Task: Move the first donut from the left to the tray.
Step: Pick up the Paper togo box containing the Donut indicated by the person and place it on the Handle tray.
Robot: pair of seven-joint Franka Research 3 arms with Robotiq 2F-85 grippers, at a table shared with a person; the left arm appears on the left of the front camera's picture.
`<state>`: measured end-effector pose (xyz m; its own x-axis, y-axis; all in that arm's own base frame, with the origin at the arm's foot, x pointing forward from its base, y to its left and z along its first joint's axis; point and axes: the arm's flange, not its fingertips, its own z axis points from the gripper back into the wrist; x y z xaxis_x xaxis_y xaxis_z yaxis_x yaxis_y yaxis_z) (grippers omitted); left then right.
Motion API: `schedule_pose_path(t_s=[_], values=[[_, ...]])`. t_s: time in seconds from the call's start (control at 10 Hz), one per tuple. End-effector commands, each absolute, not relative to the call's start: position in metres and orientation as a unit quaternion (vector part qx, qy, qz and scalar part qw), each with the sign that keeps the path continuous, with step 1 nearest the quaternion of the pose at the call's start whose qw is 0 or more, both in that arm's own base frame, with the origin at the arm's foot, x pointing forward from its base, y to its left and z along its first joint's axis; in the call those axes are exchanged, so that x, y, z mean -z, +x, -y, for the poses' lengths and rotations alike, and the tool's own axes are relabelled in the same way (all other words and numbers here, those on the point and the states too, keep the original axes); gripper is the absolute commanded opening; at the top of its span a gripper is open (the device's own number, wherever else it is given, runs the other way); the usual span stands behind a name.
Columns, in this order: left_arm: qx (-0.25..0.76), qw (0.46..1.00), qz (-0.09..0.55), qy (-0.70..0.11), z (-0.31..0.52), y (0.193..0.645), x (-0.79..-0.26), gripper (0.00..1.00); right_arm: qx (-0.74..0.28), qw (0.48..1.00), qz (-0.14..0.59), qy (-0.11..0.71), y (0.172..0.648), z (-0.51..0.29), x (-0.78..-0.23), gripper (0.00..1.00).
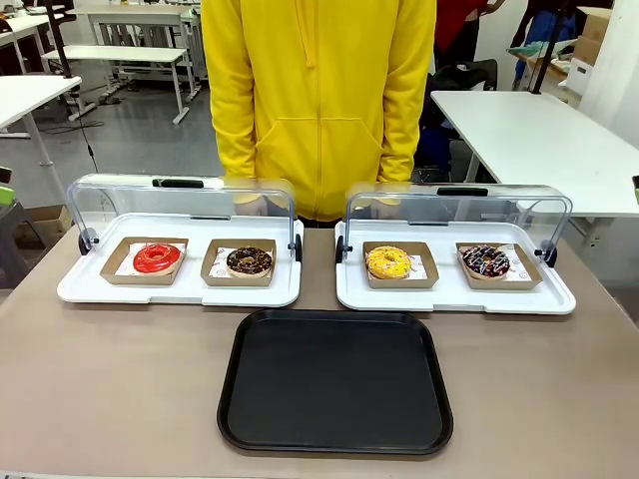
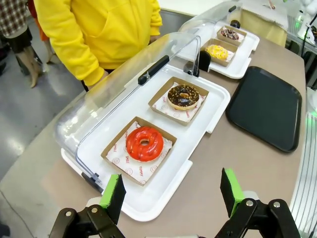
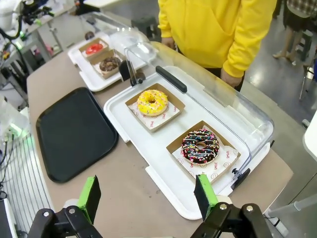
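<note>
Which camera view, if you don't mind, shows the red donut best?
The left wrist view: the red donut lies close and is seen from above, glaze and hole clear. The front view shows it smaller; the right wrist view shows it tiny and far off.

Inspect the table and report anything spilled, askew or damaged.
Nothing stands out. The red donut, chocolate donut, yellow donut and sprinkled donut each sit whole in their cardboard holders, and the black tray lies flat.

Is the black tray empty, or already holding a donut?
Empty. The black tray is bare; the red donut sits in its holder on a white tray.
</note>
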<state>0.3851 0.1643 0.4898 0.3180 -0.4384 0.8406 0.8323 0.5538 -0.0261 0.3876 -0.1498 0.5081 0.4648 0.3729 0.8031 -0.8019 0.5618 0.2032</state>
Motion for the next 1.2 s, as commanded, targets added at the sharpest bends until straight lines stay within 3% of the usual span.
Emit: schedule_pose_path(t_s=[0.0, 1.1], values=[[0.413, 0.767, 0.429, -0.24, -0.1657, 0.3868, -0.4902, 1.0, -0.372, 0.792, 0.383, 0.296, 0.3918, 0.1508, -0.5085, 1.0], [0.413, 0.767, 0.429, -0.24, -0.1657, 0.3868, -0.4902, 1.0, -0.372, 0.792, 0.383, 0.296, 0.3918, 0.1508, -0.5085, 1.0]])
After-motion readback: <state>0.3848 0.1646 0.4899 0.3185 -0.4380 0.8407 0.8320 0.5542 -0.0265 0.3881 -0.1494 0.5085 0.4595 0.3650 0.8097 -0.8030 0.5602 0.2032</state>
